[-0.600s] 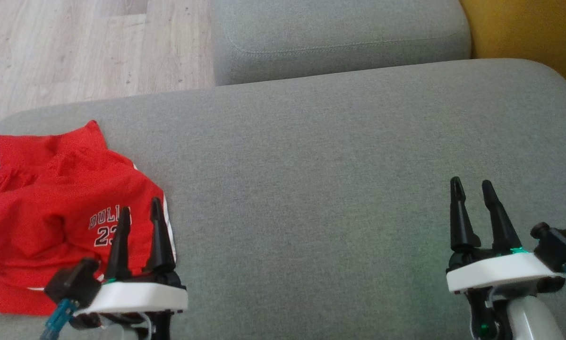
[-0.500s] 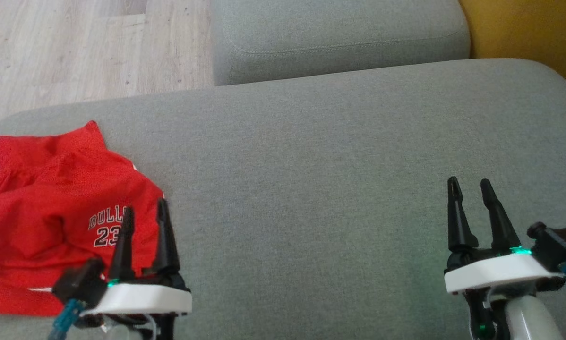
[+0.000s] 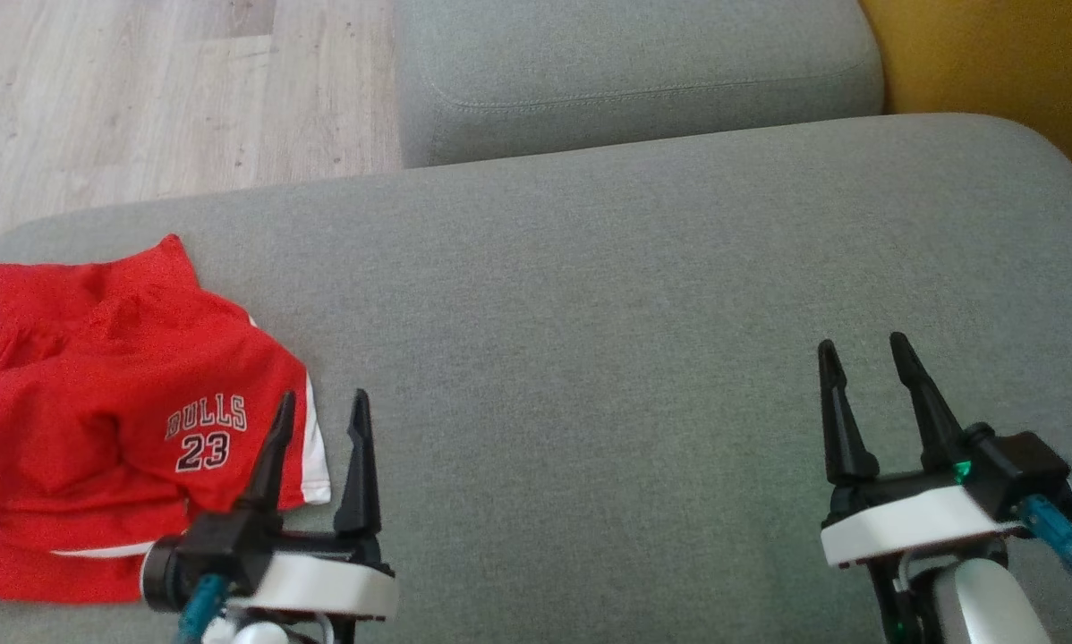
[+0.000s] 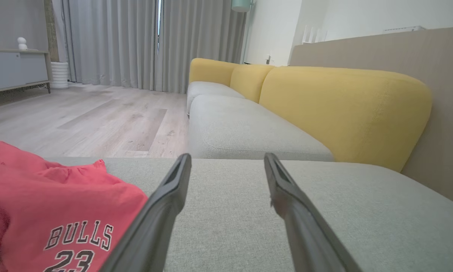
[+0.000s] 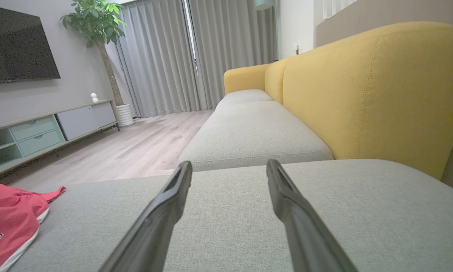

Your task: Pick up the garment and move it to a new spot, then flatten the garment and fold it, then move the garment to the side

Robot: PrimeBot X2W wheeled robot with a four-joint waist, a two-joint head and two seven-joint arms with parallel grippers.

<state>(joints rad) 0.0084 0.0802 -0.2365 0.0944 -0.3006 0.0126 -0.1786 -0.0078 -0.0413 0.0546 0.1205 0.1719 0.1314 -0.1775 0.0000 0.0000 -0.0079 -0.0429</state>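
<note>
The garment (image 3: 97, 420) is a pair of red shorts with white trim and "BULLS 23" print, lying rumpled at the left end of the grey sofa cushion (image 3: 590, 295). My left gripper (image 3: 323, 402) stands open just right of the garment's edge, fingers pointing away from me, holding nothing. In the left wrist view the garment (image 4: 52, 211) lies to the left of the open fingers (image 4: 166, 204). My right gripper (image 3: 861, 351) is open over bare cushion far to the right. The right wrist view shows the garment (image 5: 11, 223) at the lower left.
A second grey seat cushion (image 3: 634, 72) lies beyond the first, with a yellow backrest (image 3: 992, 72) on the right. Wooden floor (image 3: 142, 89) lies past the cushion's far left edge. A TV cabinet (image 5: 41, 132) and plant (image 5: 98, 26) stand across the room.
My left gripper has shifted right, off the garment's printed part, to its right edge. The right gripper has drifted slightly left. The head view has shifted a little.
</note>
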